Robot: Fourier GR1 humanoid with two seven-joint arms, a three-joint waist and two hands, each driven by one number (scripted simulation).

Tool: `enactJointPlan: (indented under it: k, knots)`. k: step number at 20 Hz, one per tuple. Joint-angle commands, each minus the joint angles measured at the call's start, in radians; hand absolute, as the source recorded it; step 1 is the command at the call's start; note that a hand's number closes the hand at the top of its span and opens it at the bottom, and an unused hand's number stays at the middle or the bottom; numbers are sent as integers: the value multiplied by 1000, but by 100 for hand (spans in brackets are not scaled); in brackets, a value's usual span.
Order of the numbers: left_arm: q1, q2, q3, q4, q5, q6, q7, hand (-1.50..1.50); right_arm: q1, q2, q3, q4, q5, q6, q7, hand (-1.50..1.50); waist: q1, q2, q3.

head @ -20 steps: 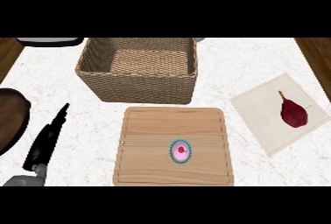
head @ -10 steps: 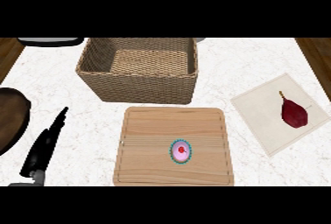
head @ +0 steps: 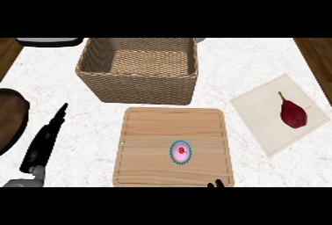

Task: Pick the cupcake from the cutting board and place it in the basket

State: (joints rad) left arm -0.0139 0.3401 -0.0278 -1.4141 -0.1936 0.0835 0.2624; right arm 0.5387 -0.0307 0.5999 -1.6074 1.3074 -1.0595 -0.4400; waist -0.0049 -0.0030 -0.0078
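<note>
A small cupcake (head: 181, 152) with a teal wrapper, pink icing and a red top sits on the wooden cutting board (head: 149, 132), a little right of its middle and towards the near side. Behind the board stands a woven basket (head: 136, 85), with nothing showing inside. My left hand (head: 43, 144) lies on the counter left of the board, open, its fingers straight and pointing away from me. Only the dark tips of my right hand (head: 216, 184) peek in at the lower edge, just below the board's near right corner and short of the cupcake.
A pale cloth (head: 259, 112) with a dark red pear-shaped fruit (head: 294, 113) lies at the right. A dark brown round object (head: 9, 118) sits at the left edge by my left hand. A dark rimmed dish (head: 48, 41) shows at the top left.
My left hand has barely moved. My right hand's tips have come into view at the lower edge. The cupcake, board and basket have not moved.
</note>
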Motion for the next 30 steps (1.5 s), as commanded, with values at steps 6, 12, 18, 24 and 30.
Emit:
enactJointPlan:
  k: [6, 12, 18, 24, 30]
  knots:
    - [8, -18, 21, -10, -14, -36, 14, 0, -159, 29, 4, 122, 76, 11, 205, -150, 6, 2, 8]
    - [14, -21, 45, 86, -36, -18, -108, 0, -265, 28, 44, 148, 169, 60, 387, -150, 2, 4, 7]
    - [31, 0, 70, 21, 1, -73, -74, 0, -288, 22, -51, 185, 68, 23, 310, -150, 8, 3, 8]
    - [-16, -34, 54, 73, -33, -56, -55, 0, -461, 27, -45, 269, 73, 94, 421, -150, 9, 5, 8]
    - [-32, -37, 70, 39, -46, -65, -23, 0, -470, 28, -26, 296, 72, 99, 424, -150, 5, 3, 8]
